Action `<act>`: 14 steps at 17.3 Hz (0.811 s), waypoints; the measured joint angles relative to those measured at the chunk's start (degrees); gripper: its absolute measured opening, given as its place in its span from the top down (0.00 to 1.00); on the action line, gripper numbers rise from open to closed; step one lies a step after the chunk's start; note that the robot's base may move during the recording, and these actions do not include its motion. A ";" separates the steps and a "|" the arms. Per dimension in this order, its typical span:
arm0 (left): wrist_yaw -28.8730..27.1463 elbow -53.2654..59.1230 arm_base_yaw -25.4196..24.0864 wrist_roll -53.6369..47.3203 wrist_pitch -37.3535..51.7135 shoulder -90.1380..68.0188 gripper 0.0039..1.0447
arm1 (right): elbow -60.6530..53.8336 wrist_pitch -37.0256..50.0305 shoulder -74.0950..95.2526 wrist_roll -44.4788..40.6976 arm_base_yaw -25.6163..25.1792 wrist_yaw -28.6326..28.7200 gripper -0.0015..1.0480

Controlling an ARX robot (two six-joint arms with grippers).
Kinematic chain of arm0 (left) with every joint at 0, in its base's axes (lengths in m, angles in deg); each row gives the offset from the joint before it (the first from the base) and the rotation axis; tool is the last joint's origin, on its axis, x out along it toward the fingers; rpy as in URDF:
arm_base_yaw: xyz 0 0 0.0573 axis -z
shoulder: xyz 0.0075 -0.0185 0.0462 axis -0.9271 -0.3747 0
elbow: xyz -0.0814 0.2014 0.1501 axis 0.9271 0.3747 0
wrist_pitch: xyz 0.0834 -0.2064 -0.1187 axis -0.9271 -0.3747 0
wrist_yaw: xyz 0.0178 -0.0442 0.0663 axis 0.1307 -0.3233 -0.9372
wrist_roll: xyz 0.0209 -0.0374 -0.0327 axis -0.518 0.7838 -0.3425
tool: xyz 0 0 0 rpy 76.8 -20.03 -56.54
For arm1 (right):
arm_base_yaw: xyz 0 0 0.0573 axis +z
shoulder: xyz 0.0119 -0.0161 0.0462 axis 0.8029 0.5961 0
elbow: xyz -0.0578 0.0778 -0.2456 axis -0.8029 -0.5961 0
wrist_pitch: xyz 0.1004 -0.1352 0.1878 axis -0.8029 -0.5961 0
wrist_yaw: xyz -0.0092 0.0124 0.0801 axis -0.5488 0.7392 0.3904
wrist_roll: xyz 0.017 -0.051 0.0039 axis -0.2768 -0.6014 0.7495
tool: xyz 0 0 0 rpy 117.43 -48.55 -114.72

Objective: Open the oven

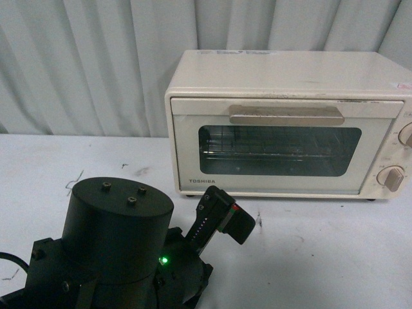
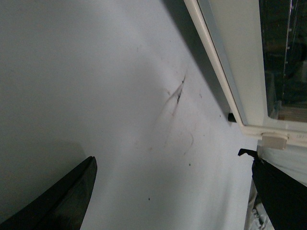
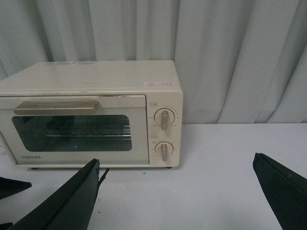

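Note:
The cream-white Toshiba oven (image 1: pixel 283 122) stands at the back right of the table. Its glass door is shut, the beige bar handle (image 1: pixel 286 114) is at the door's top, and the wire rack shows behind the glass. Two round knobs (image 1: pixel 391 177) sit on its right side. The right wrist view shows the oven (image 3: pixel 91 115), handle (image 3: pixel 56 106) and knobs (image 3: pixel 164 120) from a distance. My right gripper (image 3: pixel 176 160) is open, empty and well short of the oven. My left gripper (image 2: pixel 173 165) is open and empty over the table, near the oven's lower edge (image 2: pixel 240 57).
The white table (image 1: pixel 322 257) has faint scuff marks (image 2: pixel 176 96). The left arm's black round base (image 1: pixel 122 238) fills the front left, with a black link (image 1: pixel 222 215) reaching toward the oven. A grey pleated curtain (image 1: pixel 96 64) hangs close behind.

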 joint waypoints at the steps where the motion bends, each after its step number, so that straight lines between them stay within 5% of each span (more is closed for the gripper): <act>1: 0.11 0.24 -0.26 0.92 0.48 -0.17 0.06 | 0.00 0.00 0.00 0.00 0.00 0.00 0.06; 14: 1.64 0.37 -0.55 3.74 2.86 -1.53 0.06 | 0.00 0.00 0.00 0.00 0.00 0.00 0.06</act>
